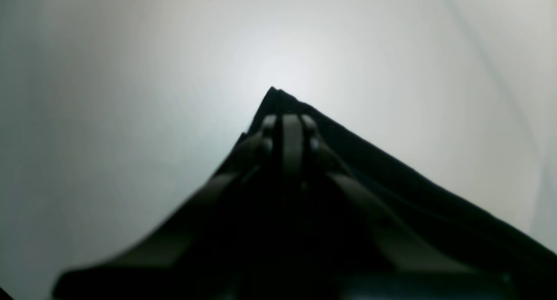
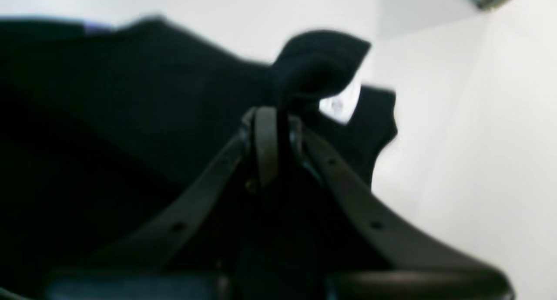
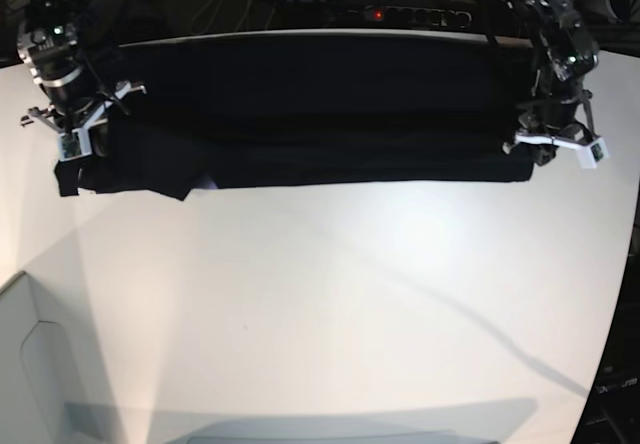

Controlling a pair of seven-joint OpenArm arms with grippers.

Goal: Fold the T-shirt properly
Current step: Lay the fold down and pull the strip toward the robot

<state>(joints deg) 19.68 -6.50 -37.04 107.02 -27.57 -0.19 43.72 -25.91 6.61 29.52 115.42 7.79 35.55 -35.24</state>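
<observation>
Base view gives you one T-shirt (image 3: 310,114), black, stretched in a long band across the far side of the white worktop (image 3: 330,304), and two hands: your left hand (image 1: 290,117) is clamped tight on one corner, your right hand (image 2: 272,117) pinched on the other end by a white tag (image 2: 341,102)

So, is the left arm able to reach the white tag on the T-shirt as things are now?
Probably not. The left end effector is shut on a corner of the T-shirt, while the white tag sits at the opposite end, beside the right end effector.
</observation>
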